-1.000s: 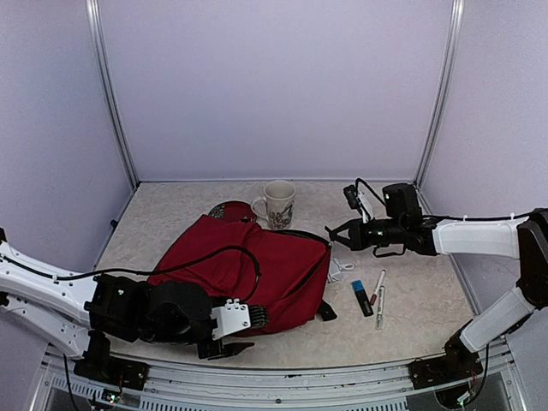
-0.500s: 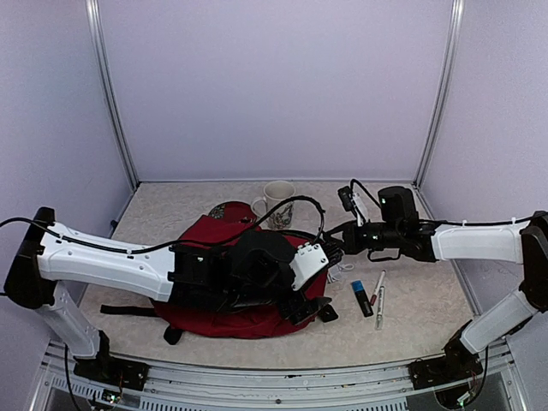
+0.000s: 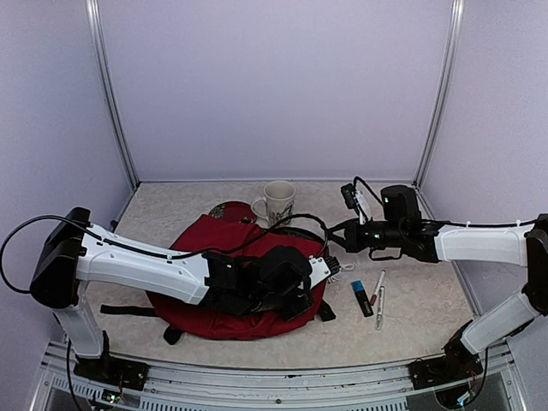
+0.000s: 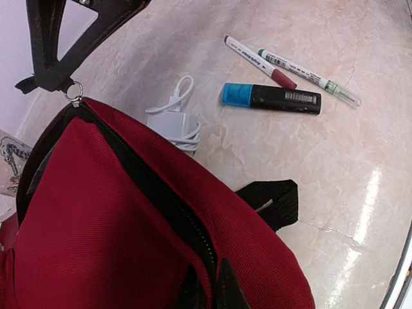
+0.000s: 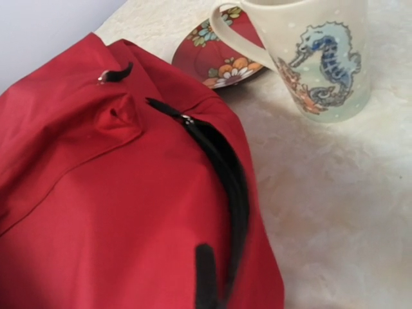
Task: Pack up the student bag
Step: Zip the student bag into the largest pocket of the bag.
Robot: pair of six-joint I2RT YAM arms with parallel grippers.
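The student bag [image 3: 231, 265] is a dark-red backpack lying flat mid-table, with its black zipper [image 4: 161, 193] running along the top edge. My left gripper [image 3: 310, 289] reaches across the bag and is shut on the red fabric at the zipper edge [image 4: 207, 291]. My right gripper [image 3: 330, 240] is shut on the zipper pull at the bag's right corner. Its black fingers [image 4: 51, 45] meet just above the pull's metal ring [image 4: 73, 91]. In the right wrist view only a dark fingertip [image 5: 205, 277] shows against the red fabric [image 5: 116, 212].
A white charger with coiled cable [image 4: 174, 119] lies beside the bag. Right of it lie a blue highlighter [image 4: 270, 98], a red-tipped marker [image 4: 257, 61] and a green pen [image 4: 309, 77]. A seahorse mug [image 3: 278, 204] and a red floral saucer [image 3: 229, 211] stand behind the bag.
My left arm swung from the near-left table edge out over the bag, opened wide, then closed on the zipper edge. The bag settled flatter. The right arm barely moved.
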